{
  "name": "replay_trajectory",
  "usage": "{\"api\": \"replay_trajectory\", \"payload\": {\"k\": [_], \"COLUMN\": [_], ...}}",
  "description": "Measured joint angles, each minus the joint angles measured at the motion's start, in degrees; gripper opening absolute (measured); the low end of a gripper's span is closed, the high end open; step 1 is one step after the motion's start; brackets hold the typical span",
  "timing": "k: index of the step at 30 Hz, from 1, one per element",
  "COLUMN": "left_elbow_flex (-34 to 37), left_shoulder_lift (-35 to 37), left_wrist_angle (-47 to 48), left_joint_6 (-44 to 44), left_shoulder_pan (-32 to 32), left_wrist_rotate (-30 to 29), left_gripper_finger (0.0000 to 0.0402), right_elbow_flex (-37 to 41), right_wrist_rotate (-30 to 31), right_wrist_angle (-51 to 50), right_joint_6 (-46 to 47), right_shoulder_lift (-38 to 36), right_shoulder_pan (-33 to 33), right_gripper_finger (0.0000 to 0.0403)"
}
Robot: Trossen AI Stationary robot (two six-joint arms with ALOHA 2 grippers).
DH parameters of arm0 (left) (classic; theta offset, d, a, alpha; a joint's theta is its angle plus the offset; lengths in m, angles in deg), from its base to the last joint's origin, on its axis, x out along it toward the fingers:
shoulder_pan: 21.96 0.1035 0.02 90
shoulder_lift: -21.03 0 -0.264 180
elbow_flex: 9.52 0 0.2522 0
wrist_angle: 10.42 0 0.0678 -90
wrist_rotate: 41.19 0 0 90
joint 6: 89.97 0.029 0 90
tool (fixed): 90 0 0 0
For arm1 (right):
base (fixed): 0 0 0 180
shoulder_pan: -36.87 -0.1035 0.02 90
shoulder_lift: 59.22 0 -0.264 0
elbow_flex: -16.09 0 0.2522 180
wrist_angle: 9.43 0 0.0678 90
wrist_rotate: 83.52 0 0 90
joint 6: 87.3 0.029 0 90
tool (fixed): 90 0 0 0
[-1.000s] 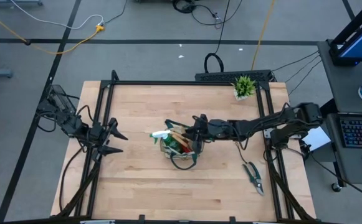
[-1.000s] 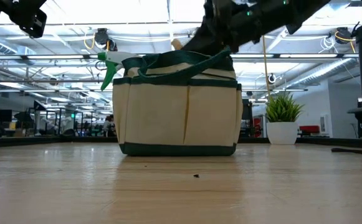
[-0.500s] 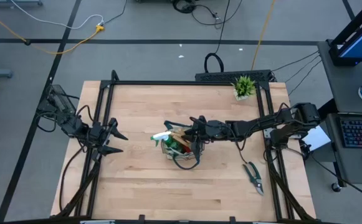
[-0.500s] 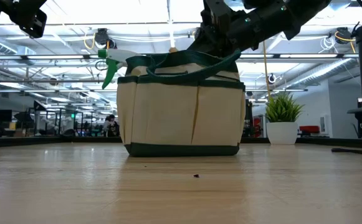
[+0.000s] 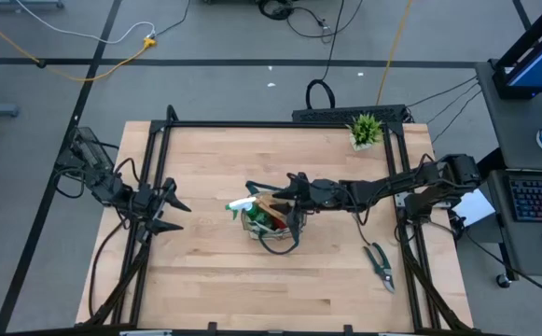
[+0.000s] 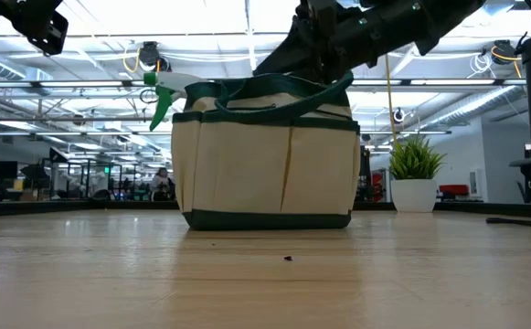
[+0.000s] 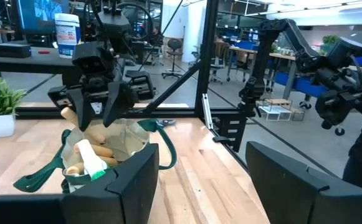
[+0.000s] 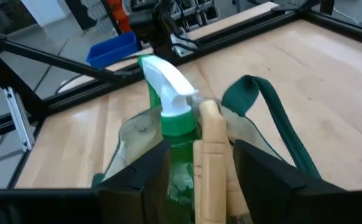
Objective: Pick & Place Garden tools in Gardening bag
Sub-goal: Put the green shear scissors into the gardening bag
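Right in the middle of the desk (image 5: 205, 271) sits the gardening bag (image 6: 270, 164), upright, with its dark green loop handles flopped over the rim. A green spray bottle (image 8: 171, 109) stands in it with its white trigger head poking out over the edge on the left arm's side. Next to it in the right wrist view there's a wooden handle (image 8: 212, 158) sticking up out of the bag, touching the bottle or just beside it.

Over the bag's rim on its own side hangs the right gripper (image 5: 284, 189), arm stretched across from the right edge of the desk. Its fingers are spread apart, with the wooden handle and the bottle showing in the gap between them, and it isn't pinching either one as far as I can see.

Off near the left edge of the desk, well away from the bag, is the left gripper (image 5: 170, 211), fingers spread with nothing between them.

The green-handled pruning shears (image 5: 379, 264) lie flat on the desk near the right side, well apart from the bag. A small potted plant (image 5: 365, 130) stands at the far right corner.
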Motion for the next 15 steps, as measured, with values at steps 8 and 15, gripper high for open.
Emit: {"api": "replay_trajectory", "payload": {"k": [8, 15], "left_elbow_flex": [0.0, 0.0], "left_shoulder_lift": [0.0, 0.0], "left_wrist_angle": [0.1, 0.3], "left_joint_6": [0.0, -0.1], "left_shoulder_pan": [0.0, 0.0], "left_wrist_rotate": [0.1, 0.1], "left_gripper_finger": [0.0244, 0.0244], "right_elbow_flex": [-0.2, -0.2], "right_wrist_rotate": [-1.6, -1.4], "right_wrist_angle": [0.4, -6.7], "right_joint_6": [-3.4, -6.7], "right_shoulder_lift": [-3.7, -9.3], "right_shoulder_pan": [-1.2, -3.5], "right_gripper_finger": [0.0165, 0.015]}}
